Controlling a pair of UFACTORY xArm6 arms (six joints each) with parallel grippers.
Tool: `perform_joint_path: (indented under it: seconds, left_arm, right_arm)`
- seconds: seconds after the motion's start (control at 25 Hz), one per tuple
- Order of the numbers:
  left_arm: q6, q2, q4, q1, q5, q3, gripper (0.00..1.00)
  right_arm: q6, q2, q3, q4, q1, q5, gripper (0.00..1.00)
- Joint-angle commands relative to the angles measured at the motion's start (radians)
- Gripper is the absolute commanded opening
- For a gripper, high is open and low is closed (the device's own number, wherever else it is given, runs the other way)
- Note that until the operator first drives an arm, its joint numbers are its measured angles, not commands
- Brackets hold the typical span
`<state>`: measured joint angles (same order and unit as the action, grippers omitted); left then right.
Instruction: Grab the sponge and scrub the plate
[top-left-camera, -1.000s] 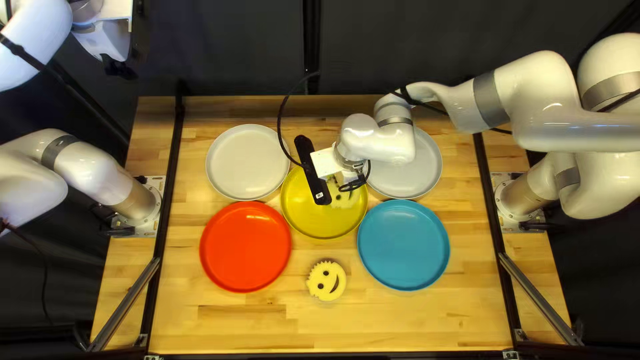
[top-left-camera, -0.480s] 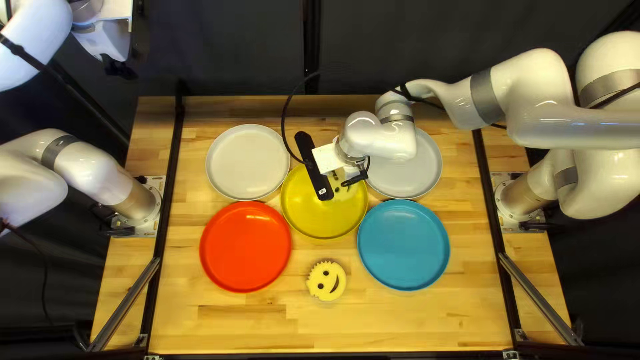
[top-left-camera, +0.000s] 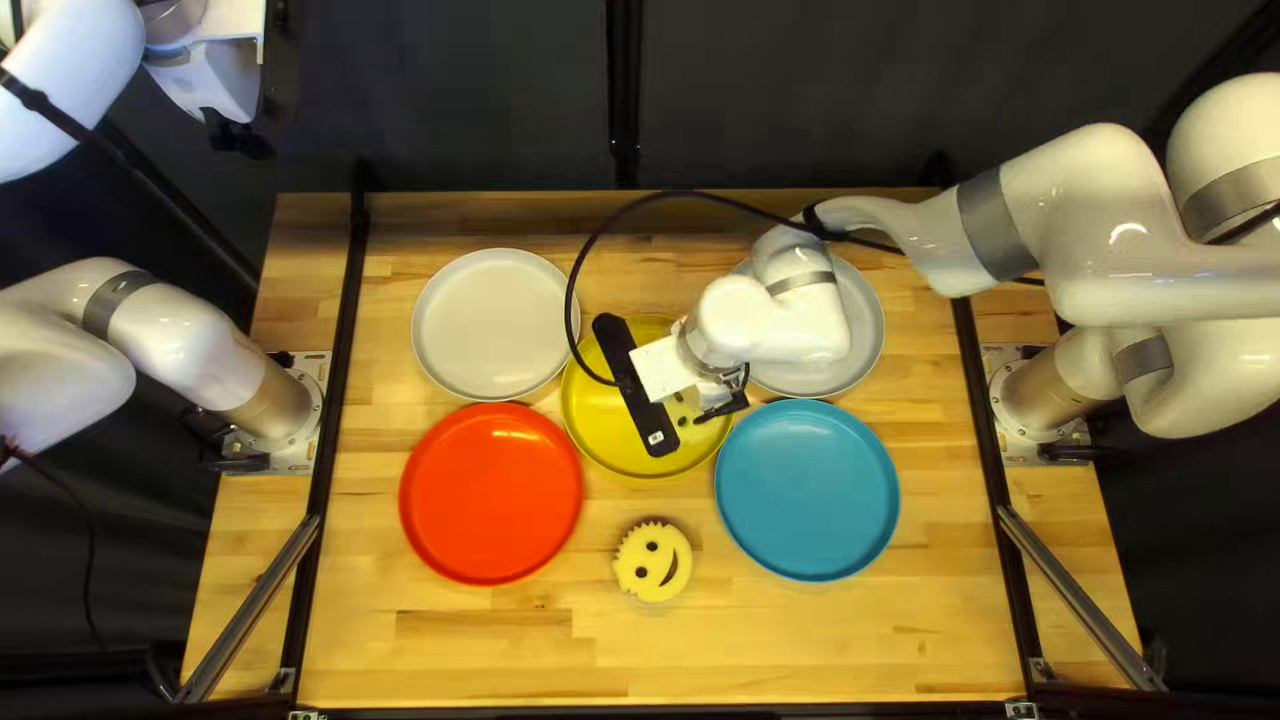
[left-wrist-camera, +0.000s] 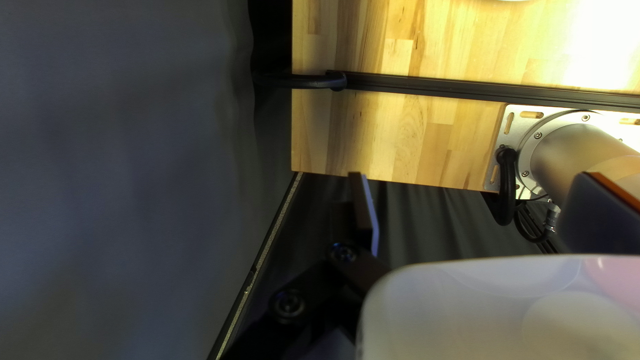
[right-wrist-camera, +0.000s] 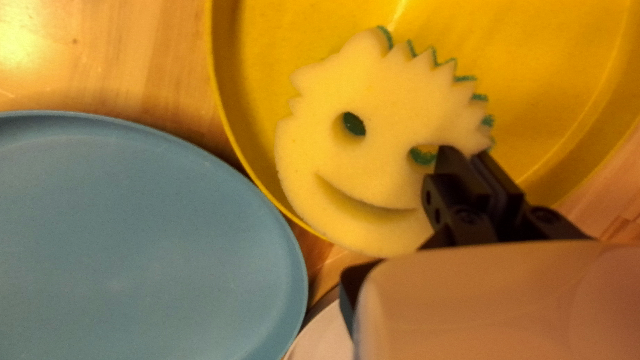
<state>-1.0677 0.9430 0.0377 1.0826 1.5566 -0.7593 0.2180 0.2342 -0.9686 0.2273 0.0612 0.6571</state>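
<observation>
My right gripper (top-left-camera: 658, 367) is over the yellow plate (top-left-camera: 600, 414) in the top left view, fingertips hidden. Part of a smiling yellow sponge (top-left-camera: 683, 411) shows beside it. The right wrist view has my right gripper (right-wrist-camera: 463, 153) pinching the sponge (right-wrist-camera: 367, 167) near one eye hole. Green shows behind the sponge's jagged edge; it overlaps the rim of the yellow plate (right-wrist-camera: 553, 87), contact unclear. Raised beyond the table's far left corner, my left gripper (top-left-camera: 236, 136) holds nothing. In the left wrist view, the fingers of my left gripper (left-wrist-camera: 477, 190) stand wide apart.
A second smiley sponge (top-left-camera: 654, 562) lies on the wooden table (top-left-camera: 800, 647), nearer than the yellow plate. Around that plate stand a red plate (top-left-camera: 491, 494), a blue plate (top-left-camera: 807, 490), a white plate (top-left-camera: 491, 324) and a grey plate (top-left-camera: 860, 334) partly under my right arm.
Holding the sponge, my right gripper has moved toward the table's near edge and slightly to the right over the yellow plate. My left arm and the plates are unmoved.
</observation>
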Motion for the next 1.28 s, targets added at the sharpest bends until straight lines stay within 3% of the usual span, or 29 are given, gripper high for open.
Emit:
perform_joint_path:
  seconds: [0.04, 0.72, 1.04, 1.28]
  left_arm:
    - [0.0, 0.0, 0.0, 0.0, 0.0, 0.0, 1.0]
    - [0.0, 0.0, 0.0, 0.0, 0.0, 0.0, 1.0]
    - [0.0, 0.0, 0.0, 0.0, 0.0, 0.0, 1.0]
    - [0.0, 0.0, 0.0, 0.0, 0.0, 0.0, 1.0]
  right_arm:
    - [0.046, 0.002, -0.003, -0.012, -0.041, -0.002, 0.0]
    - [0.238, 0.104, -0.156, -0.085, -0.212, 0.057, 0.0]
    - [0.228, 0.078, -0.111, -0.085, -0.2, 0.044, 0.0]
    - [0.159, 0.036, -0.045, -0.06, -0.134, 0.017, 0.0]
